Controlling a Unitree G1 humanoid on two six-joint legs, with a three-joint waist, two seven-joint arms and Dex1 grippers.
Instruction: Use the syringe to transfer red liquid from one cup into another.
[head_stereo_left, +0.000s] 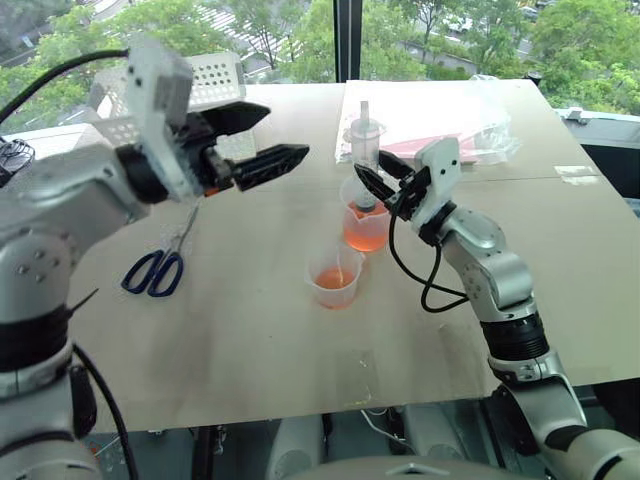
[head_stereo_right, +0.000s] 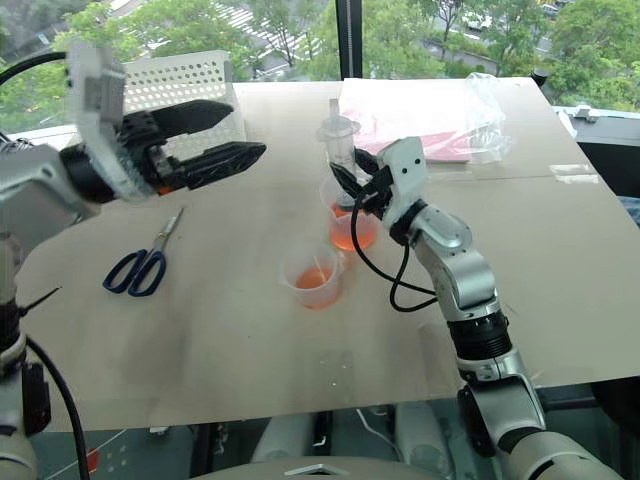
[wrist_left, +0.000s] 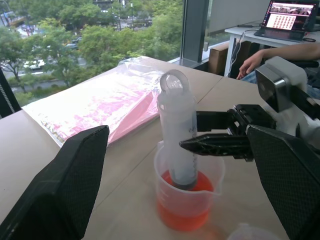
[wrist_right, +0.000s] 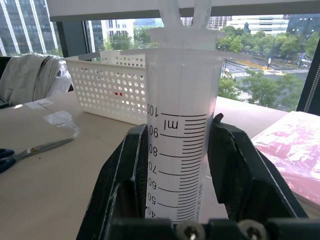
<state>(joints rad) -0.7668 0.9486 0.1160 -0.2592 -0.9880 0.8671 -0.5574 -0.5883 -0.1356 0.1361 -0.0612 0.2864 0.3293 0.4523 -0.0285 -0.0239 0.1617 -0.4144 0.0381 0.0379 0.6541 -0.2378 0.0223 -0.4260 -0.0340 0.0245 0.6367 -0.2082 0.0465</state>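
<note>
Right pincer (head_stereo_left: 375, 187) clamped on the syringe (head_stereo_left: 364, 150), both fingers pressed flat against the graduated barrel, as seen close up in the right wrist view (wrist_right: 182, 150). Syringe upright, long axis near vertical, tip dipped into the red liquid (head_stereo_left: 365, 232) inside the spouted cup (head_stereo_left: 366, 222); plunger ring (wrist_left: 173, 81) at the top, apparently pushed well in, barrel looking empty. Spouted cup at about 12 o'clock on the worktop (head_stereo_left: 250, 340), just beyond the small cup (head_stereo_left: 334, 276), which sits at roughly 7 o'clock from it, near but apart, and holds a shallow layer of red.

Left pincer (head_stereo_left: 262, 140) spread wide, holding nothing, raised above the worktop and pointing toward the syringe. From that pincer, syringe lying at about 3 o'clock in the head views, a clear gap between them. In the left wrist view, plunger ring standing ahead, between the two wide fingers (wrist_left: 65, 185) and farther off.

Judged step: drawing liquid. Barrel already pinned by the right arm, so plunger left for the free left arm, the only one placed to reach it. Pull needed along the vertical axis, straight up from the ring; any sideways tug liable to tip the light cup.

Scissors (head_stereo_left: 157, 266) lying at 9 o'clock, basket (head_stereo_left: 215, 82) at 11 o'clock, pink bag (head_stereo_left: 450, 125) at 1 o'clock, all away from the cups.
</note>
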